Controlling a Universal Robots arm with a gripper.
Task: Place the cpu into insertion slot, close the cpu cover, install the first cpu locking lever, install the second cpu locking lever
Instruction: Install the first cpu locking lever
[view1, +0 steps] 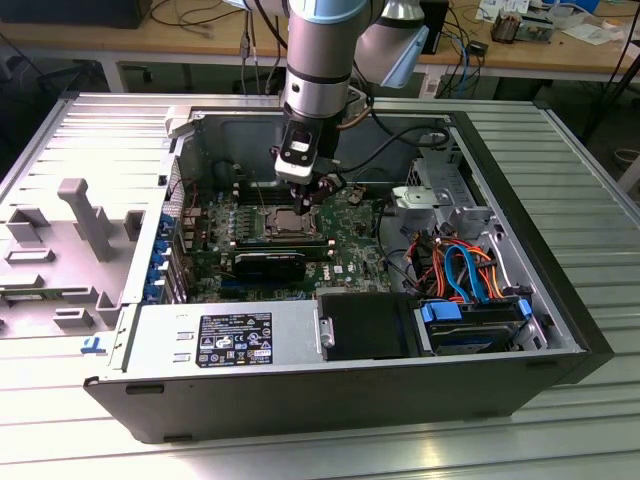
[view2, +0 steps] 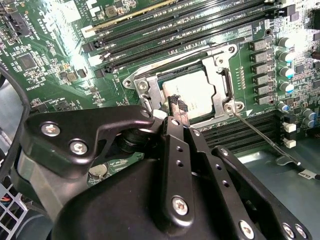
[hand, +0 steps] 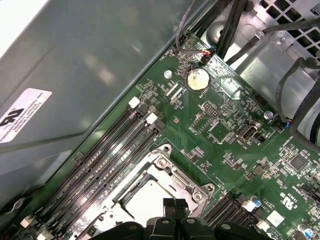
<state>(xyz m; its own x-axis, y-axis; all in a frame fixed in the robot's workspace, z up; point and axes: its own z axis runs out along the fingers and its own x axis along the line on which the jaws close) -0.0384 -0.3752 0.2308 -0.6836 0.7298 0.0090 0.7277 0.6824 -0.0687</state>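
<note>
Reaching down into the open computer case (view1: 520, 200), the gripper (view1: 312, 195) hangs right over the insertion slot (view1: 283, 222) on the green circuit board (view1: 350, 250). In both wrist views its jaws look clenched together with nothing between them, the tips (view2: 177, 106) (hand: 173, 204) over the near edge of the cpu (view2: 192, 87) (hand: 145, 197). Whether they press on the chip is hard to tell.

The cpu lies flat in the slot. The cpu cover (view2: 220, 75) is down around it as a silver frame. The gripper's black body hides the socket's near corner in the second wrist view, and the first wrist view cuts off its far side. A thin metal lever (view2: 260, 132) juts out from one corner of the socket across the memory slots (view2: 240, 131), its far end up in the air.
</note>
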